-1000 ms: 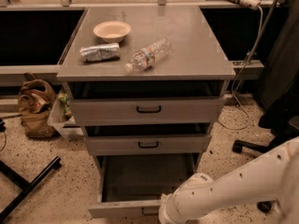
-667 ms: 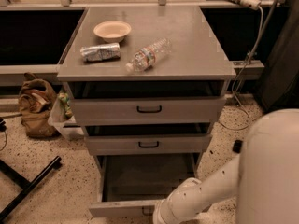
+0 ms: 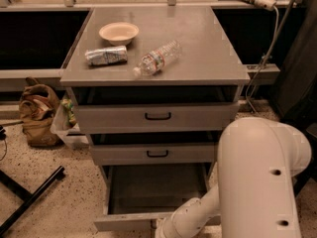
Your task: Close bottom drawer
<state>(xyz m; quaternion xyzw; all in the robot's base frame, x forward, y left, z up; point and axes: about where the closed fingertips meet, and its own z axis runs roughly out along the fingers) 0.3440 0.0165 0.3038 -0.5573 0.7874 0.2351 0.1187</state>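
My hand (image 3: 165, 230) is parked at the open bottom drawer's (image 3: 151, 192) front lip, ready to shove; grip, can't tell.

No word, brand or number can be read anywhere in this scene. The plastic bottle (image 3: 157, 57), lying on its side on the cabinet top (image 3: 198, 43), has a label (image 3: 152, 62) with red and pale bands, but its letters cannot be made out. The dented silver can (image 3: 106, 56) to its left carries some bluish print that is also not legible. The gripper is out of view: the white arm (image 3: 257, 182) leaves the picture at the near edge, just beside the front of the bottom drawer (image 3: 124, 221).
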